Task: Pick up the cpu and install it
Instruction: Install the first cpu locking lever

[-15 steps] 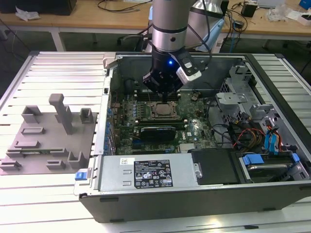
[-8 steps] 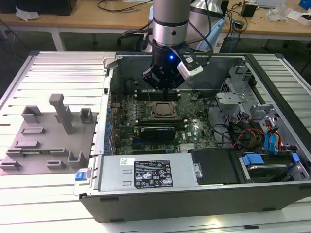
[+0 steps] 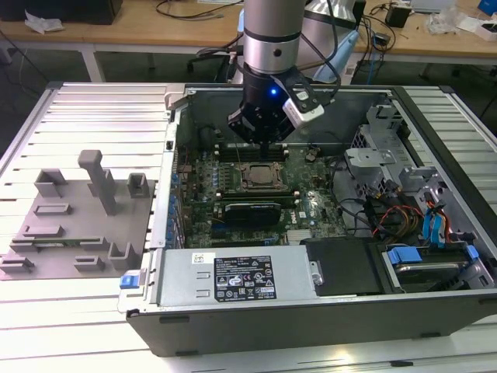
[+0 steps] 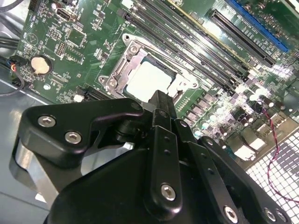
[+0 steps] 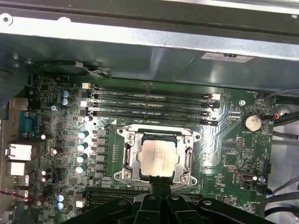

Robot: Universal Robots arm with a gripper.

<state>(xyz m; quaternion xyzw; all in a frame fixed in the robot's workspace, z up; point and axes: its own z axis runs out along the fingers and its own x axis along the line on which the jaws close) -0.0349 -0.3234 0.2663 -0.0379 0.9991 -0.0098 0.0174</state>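
The cpu (image 5: 159,156), a small square chip with a pale silvery top, lies flat inside the metal-framed socket (image 5: 128,158) on the green motherboard. It also shows in the second wrist view as the cpu (image 4: 148,80) and in the exterior view as the cpu (image 3: 258,174). My gripper (image 5: 160,181) hangs just above the socket's edge, its black fingers pressed together with nothing between them. In the second wrist view the gripper (image 4: 161,99) ends right at the chip's near edge. In the exterior view the gripper (image 3: 264,144) sits over the socket inside the open computer case.
Memory slots (image 5: 149,102) run beside the socket, toward the case wall (image 5: 140,51). A power supply (image 3: 233,278) fills the case's near side. Cables (image 3: 388,214) and a blue-tabbed drive bay (image 3: 404,256) lie at the exterior view's right. A grey fixture tray (image 3: 70,225) with upright posts stands at its left.
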